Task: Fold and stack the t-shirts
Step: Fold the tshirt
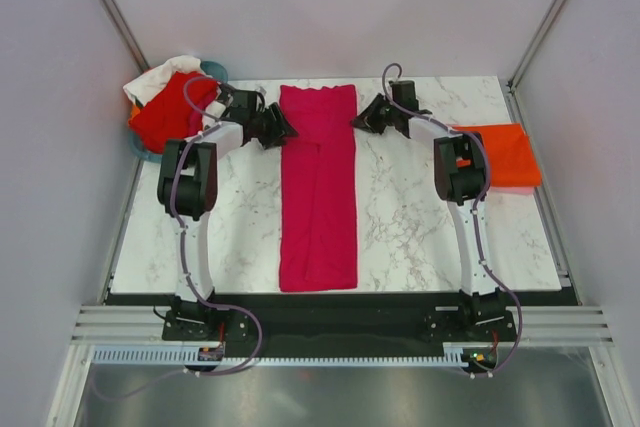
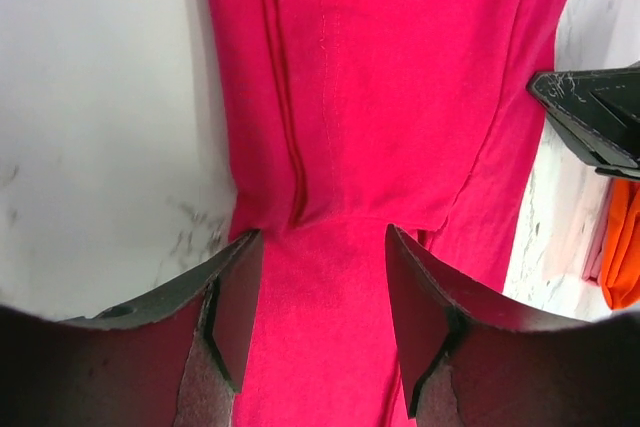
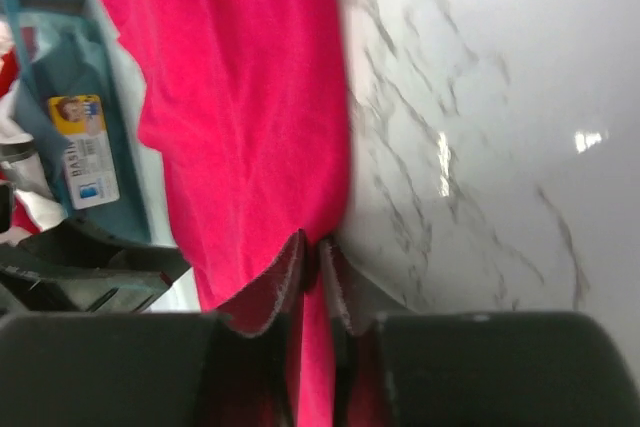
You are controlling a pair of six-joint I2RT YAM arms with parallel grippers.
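A magenta-pink t-shirt (image 1: 318,187) lies folded lengthwise into a long strip down the middle of the table. My left gripper (image 1: 284,131) is at its left edge near the far end. In the left wrist view the left gripper (image 2: 320,245) is open, its fingers (image 2: 232,297) straddling the pink cloth (image 2: 400,97). My right gripper (image 1: 358,119) is at the strip's right edge. It is (image 3: 320,244) shut on the edge of the pink shirt (image 3: 250,117). A folded orange t-shirt (image 1: 503,153) lies at the right. Red (image 1: 168,115) and white (image 1: 160,77) shirts fill the basket.
A teal basket (image 3: 95,97) with a label stands at the table's far left corner (image 1: 137,139). The marble table (image 1: 420,227) ends at a black strip in front of the arm bases. Grey walls close in on the sides and the back.
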